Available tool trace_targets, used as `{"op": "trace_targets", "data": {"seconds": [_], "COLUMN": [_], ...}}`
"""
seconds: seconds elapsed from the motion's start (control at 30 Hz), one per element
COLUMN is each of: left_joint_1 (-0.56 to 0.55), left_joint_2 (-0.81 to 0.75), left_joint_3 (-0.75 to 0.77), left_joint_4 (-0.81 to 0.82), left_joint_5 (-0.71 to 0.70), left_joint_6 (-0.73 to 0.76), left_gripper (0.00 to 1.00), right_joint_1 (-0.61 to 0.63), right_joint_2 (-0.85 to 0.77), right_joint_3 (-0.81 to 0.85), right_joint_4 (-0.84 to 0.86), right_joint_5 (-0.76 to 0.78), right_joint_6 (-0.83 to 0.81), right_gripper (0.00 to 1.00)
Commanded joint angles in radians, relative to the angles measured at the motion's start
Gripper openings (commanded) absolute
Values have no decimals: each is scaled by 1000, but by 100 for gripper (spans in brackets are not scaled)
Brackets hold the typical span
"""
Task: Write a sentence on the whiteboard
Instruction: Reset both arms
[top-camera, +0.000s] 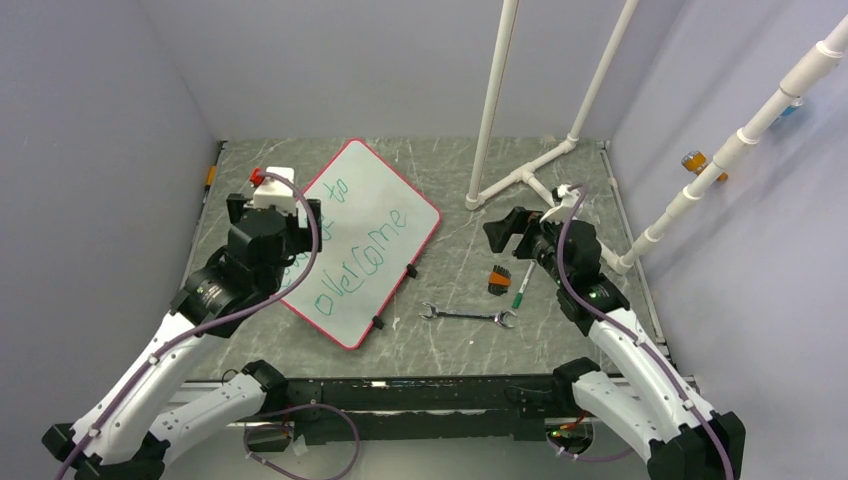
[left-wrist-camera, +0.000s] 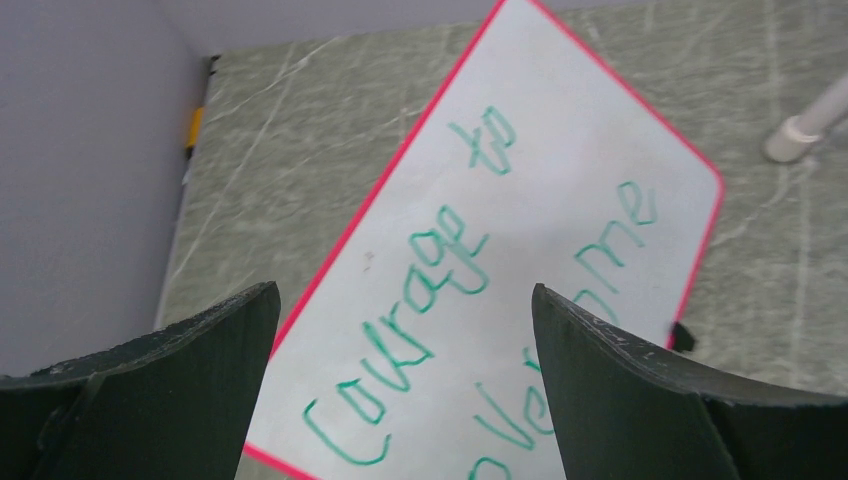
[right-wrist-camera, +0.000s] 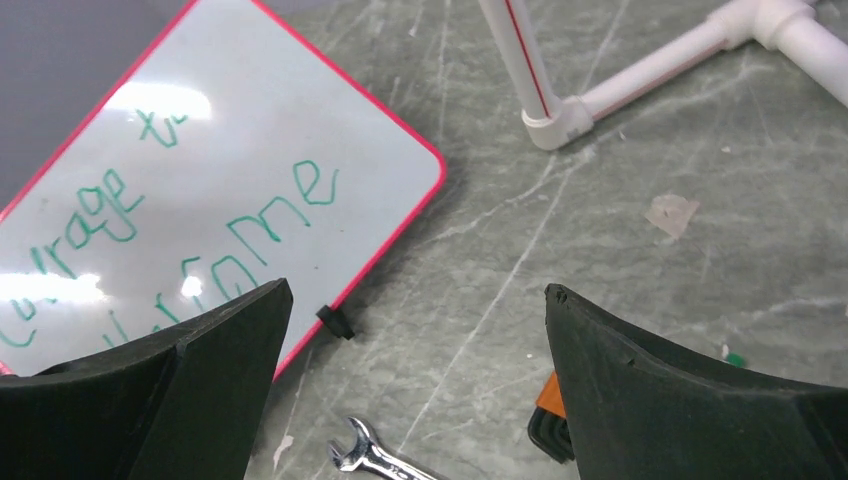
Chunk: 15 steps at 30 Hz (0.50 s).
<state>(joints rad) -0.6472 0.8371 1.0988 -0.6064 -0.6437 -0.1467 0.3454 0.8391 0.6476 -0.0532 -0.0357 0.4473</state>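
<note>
The whiteboard (top-camera: 355, 175) lies tilted on the grey table, white with a thin red rim. The sentence (top-camera: 365, 265) in green marker reads "Courage to overcome" in slanted lines. My left gripper (top-camera: 298, 222) hovers over the board's left side, open, with nothing between its fingers. In the left wrist view the left gripper (left-wrist-camera: 403, 290) frames the sentence (left-wrist-camera: 440, 270) on the whiteboard (left-wrist-camera: 560, 110). My right gripper (top-camera: 503, 232) hangs open and empty right of the board. In the right wrist view the right gripper (right-wrist-camera: 418, 288) is over bare table, beside the whiteboard (right-wrist-camera: 250, 110) and the sentence (right-wrist-camera: 270, 215).
A green marker pen (top-camera: 523, 285) lies on the table beside an orange-and-black object (top-camera: 499, 279). A steel wrench (top-camera: 468, 316) lies near the front, and shows as the wrench (right-wrist-camera: 375, 462) in the right wrist view. White pipes (top-camera: 520, 180) stand at the back right. Black clips (right-wrist-camera: 335, 322) sit on the board's edge.
</note>
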Motion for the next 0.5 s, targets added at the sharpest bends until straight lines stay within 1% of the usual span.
{"op": "trace_targets", "data": {"seconds": [0.0, 0.1, 0.3, 0.47], "left_joint_1": [31, 37, 44, 48], "left_joint_2": [-50, -80, -94, -102], "left_joint_3": [-60, -96, -113, -135], "left_joint_4": [6, 34, 54, 62], "left_joint_5": [-57, -38, -21, 5], "left_joint_6": [20, 17, 17, 24], "left_gripper": [99, 99, 99, 99], "right_joint_1": [-3, -4, -4, -3], "right_joint_2": [-65, -91, -120, -113], "right_joint_3": [-44, -69, -88, -73], "right_joint_4": [152, 170, 170, 147], "right_joint_5": [-74, -106, -111, -131], "right_joint_6": [-26, -31, -21, -33], "right_gripper": [100, 100, 100, 100]}}
